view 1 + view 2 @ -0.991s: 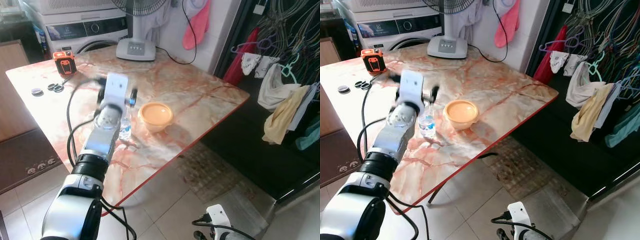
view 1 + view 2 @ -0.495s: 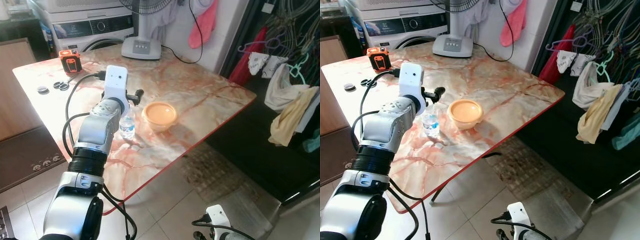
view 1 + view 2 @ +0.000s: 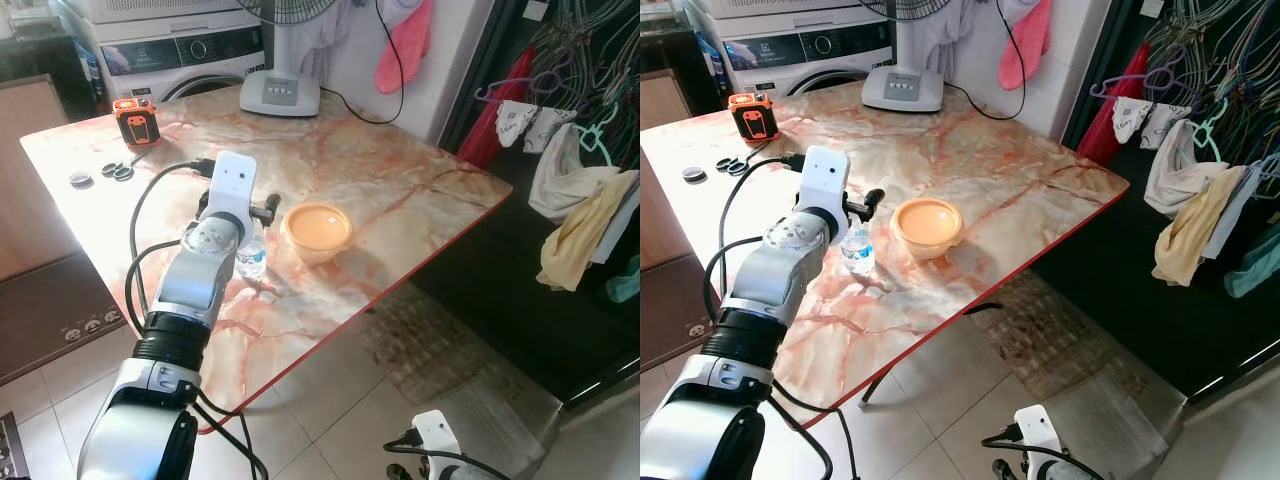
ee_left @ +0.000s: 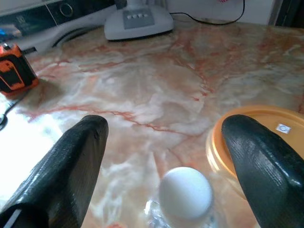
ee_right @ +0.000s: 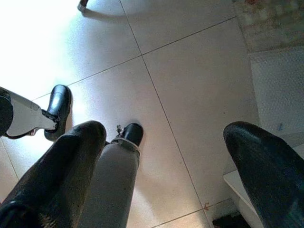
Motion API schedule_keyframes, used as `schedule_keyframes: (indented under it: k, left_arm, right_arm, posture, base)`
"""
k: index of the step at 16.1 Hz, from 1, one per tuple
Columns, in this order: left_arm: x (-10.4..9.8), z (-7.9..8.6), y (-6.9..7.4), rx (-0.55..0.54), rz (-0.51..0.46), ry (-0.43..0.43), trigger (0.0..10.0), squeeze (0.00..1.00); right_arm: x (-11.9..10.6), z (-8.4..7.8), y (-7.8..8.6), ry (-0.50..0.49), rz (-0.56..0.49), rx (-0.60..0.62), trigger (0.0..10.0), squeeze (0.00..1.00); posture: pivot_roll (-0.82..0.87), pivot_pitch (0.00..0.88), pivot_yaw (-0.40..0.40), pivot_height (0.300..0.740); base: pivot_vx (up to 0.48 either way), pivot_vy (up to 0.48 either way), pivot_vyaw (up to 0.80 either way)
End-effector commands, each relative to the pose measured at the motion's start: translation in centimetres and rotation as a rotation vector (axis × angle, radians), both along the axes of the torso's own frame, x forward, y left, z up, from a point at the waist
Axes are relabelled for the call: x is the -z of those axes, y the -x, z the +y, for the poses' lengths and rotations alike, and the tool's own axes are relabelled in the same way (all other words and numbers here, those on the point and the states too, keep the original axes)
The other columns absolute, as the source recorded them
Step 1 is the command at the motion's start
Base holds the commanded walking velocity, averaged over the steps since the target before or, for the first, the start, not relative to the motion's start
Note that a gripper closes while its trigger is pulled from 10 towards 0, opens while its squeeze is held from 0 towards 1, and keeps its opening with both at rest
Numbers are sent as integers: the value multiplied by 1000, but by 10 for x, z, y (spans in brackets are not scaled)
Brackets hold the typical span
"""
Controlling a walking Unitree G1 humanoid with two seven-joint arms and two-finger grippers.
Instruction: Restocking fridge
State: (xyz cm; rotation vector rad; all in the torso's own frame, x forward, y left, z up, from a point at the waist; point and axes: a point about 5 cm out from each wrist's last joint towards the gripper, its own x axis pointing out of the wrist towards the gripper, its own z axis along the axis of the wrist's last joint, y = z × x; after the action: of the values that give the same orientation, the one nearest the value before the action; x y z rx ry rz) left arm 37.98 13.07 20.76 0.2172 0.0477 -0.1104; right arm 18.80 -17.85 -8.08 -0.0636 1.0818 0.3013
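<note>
A small clear water bottle (image 3: 251,258) with a white cap (image 4: 185,192) stands upright on the marble table (image 3: 400,190). My left gripper (image 4: 166,126) is open just above it, one black finger (image 4: 71,166) on each side of the cap, neither touching. From the head view the gripper (image 3: 247,213) hovers over the bottle top. An orange lidded bowl (image 3: 316,231) sits right beside the bottle. My right gripper (image 5: 164,133) hangs open low over the tiled floor, nothing between its fingers.
At the table's far edge stand a fan base (image 3: 279,95) and an orange device (image 3: 133,118), with scissors (image 3: 118,171) near it. A washing machine (image 3: 180,55) is behind. Clothes on hangers (image 3: 570,200) fill the right side. A brown mat (image 3: 60,310) lies left.
My left arm has stopped swinging and its gripper has dropped a little closer to the bottle's cap. The bottle and the bowl have stayed put.
</note>
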Motion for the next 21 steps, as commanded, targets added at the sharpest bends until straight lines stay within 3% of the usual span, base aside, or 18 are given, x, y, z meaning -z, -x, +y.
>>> schedule_keyframes:
  k: [1,4,7,8,9,10,13,14,16,21]
  left_arm:
    - [6,-2,1,17,0,-9,10000,0]
    - [14,-6,2,42,-1,-5,10000,0]
    - [23,-8,2,58,15,61,10000,0]
    - [23,-9,1,68,6,65,7686,0]
    - [24,-10,1,68,4,60,4118,0]
    - [25,-10,1,63,4,58,3333,0]
    - [29,-9,0,57,9,52,3137,0]
    - [31,-9,0,57,15,43,314,0]
    - [32,-8,0,55,19,34,1490,0]
    - [31,-8,-1,53,4,17,1098,0]
  right_arm:
    - [-1,-3,-2,6,-3,3,10000,0]
    - [-2,-3,-2,4,-4,0,10000,0]
    - [-2,-4,-3,5,-7,-1,10000,0]
    - [-2,-4,-3,7,-8,-1,10000,0]
    - [-2,-4,-3,8,-8,0,10000,0]
    - [-2,-4,-3,8,-9,1,10000,0]
    - [-2,-4,-3,8,-9,0,10000,0]
    - [-2,-4,-3,7,-9,-1,10000,0]
    - [-2,-4,-4,7,-9,-1,10000,0]
    - [-2,-3,-4,7,-9,-3,10000,0]
  posture:
    - [3,0,-114,740]
    - [1,0,-115,740]
    - [0,0,-119,740]
    - [0,0,-122,740]
    - [0,0,-122,740]
    - [0,0,-122,740]
    - [-4,0,-123,740]
    - [-4,0,-123,740]
    - [-5,0,-122,740]
    - [-5,0,-122,740]
  base:
    - [0,0,0]
    - [0,0,0]
    - [0,0,0]
    - [0,0,0]
    - [0,0,0]
    - [0,0,0]
    - [0,0,0]
    - [0,0,0]
    - [0,0,0]
    - [0,0,0]
